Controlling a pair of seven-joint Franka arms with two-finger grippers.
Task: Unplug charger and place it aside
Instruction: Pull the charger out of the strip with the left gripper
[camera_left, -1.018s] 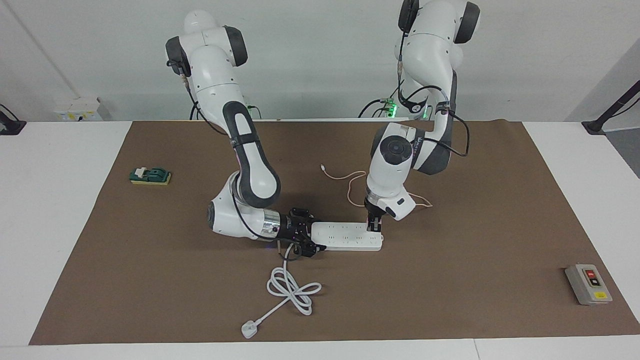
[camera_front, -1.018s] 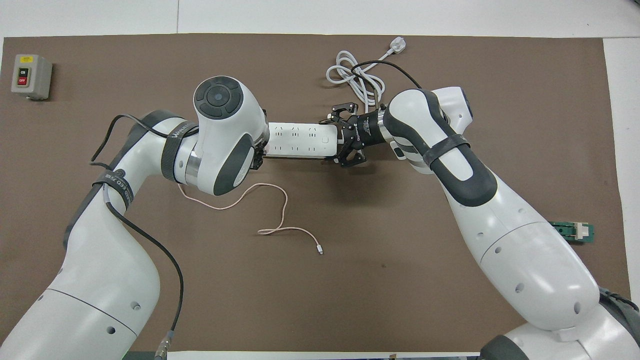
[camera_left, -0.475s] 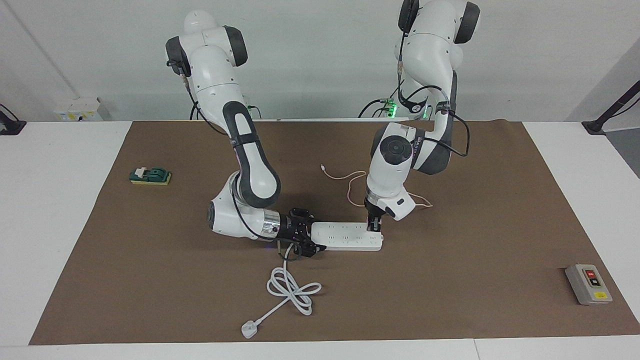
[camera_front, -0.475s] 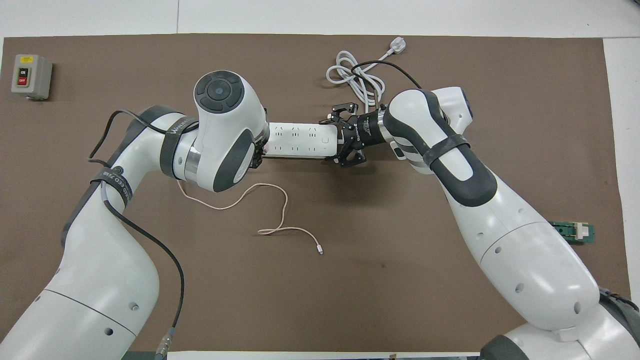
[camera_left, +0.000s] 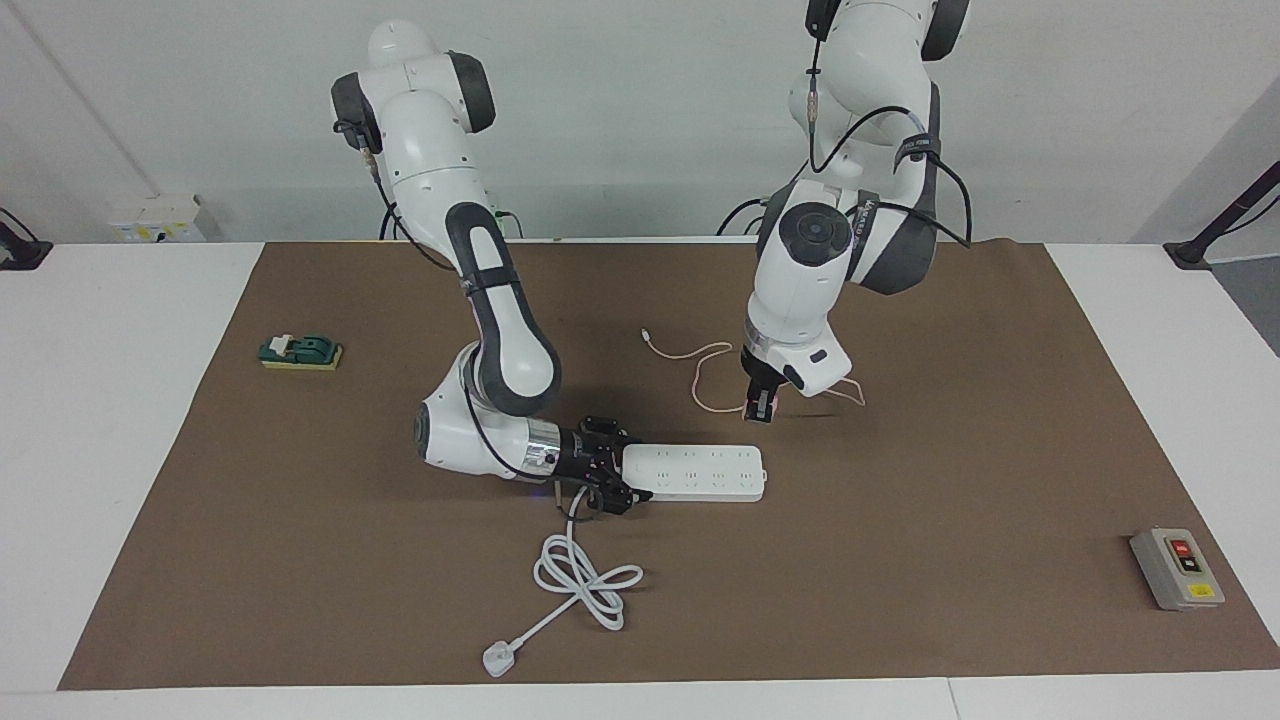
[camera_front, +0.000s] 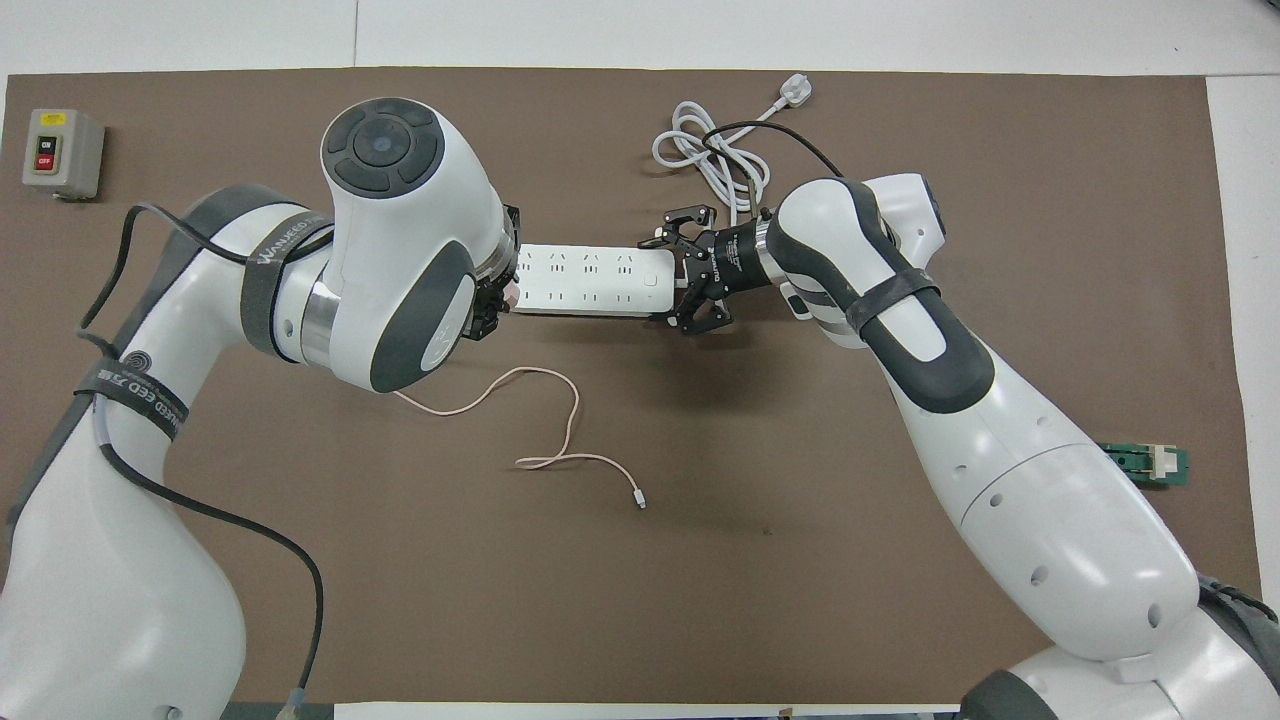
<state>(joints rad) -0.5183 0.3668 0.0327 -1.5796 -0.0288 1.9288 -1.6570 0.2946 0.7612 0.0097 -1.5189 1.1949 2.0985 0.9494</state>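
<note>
The pale pink charger (camera_left: 757, 404) is clear of the sockets and held in my left gripper (camera_left: 757, 410), which is shut on it in the air well above the brown mat, beside the power strip's end. In the overhead view only a pink bit of the charger (camera_front: 512, 292) shows under my left arm. Its thin pink cable (camera_left: 700, 372) trails over the mat toward the robots and also shows in the overhead view (camera_front: 562, 425). The long white power strip (camera_left: 700, 472) lies flat and shows from above too (camera_front: 590, 280). My right gripper (camera_left: 612, 478) clasps its other end (camera_front: 688, 280).
The strip's thick white cord and plug (camera_left: 578, 582) lie coiled farther from the robots (camera_front: 715, 150). A grey switch box (camera_left: 1177, 568) sits at the left arm's end (camera_front: 62, 152). A small green block (camera_left: 300, 351) lies at the right arm's end (camera_front: 1150, 465).
My left gripper has risen off the power strip and pulled the charger out of its socket, moving slightly toward the robots. The right gripper and the strip have stayed put.
</note>
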